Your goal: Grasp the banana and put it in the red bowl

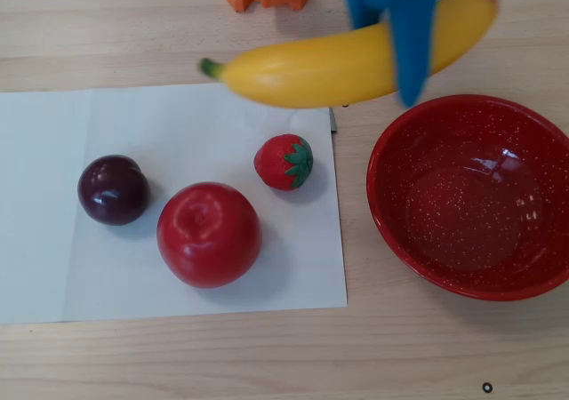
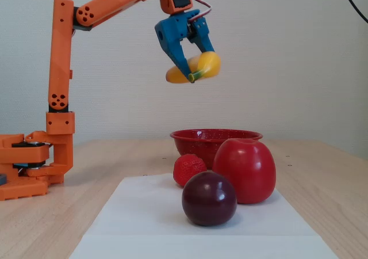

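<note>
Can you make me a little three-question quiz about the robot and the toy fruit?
1. True or false: the banana is lying inside the red bowl.
2. What is the gripper holding? A) the apple B) the banana C) the strawberry
3. Fill in: the plum, the apple and the strawberry all sit on a sheet of white ____.

Key:
1. False. It is held up in the air; the bowl is empty.
2. B
3. paper
</note>
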Action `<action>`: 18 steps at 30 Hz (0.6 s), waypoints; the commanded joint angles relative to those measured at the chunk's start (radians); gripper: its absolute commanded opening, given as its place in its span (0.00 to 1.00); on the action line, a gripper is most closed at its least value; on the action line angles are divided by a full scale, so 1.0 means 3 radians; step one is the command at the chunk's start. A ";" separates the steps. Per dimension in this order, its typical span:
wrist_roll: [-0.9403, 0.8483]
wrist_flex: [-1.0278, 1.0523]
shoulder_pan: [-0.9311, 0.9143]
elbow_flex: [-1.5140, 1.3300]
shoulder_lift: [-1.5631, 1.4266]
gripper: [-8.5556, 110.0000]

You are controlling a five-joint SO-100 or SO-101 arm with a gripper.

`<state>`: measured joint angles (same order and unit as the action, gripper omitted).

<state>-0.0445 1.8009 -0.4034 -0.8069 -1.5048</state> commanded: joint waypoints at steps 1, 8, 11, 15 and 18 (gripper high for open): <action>-0.0184 0.0409 -0.0220 0.0419 -0.0097 0.08; -0.0511 0.0041 -0.0629 0.0465 0.0220 0.08; -0.0588 -0.0291 -0.0752 0.0312 0.0307 0.08; -0.0614 -0.0803 -0.0849 0.0031 0.0409 0.08; -0.0573 -0.1217 -0.0864 -0.0225 0.0460 0.08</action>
<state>-0.2163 1.5125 -0.6489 -0.9219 -1.2870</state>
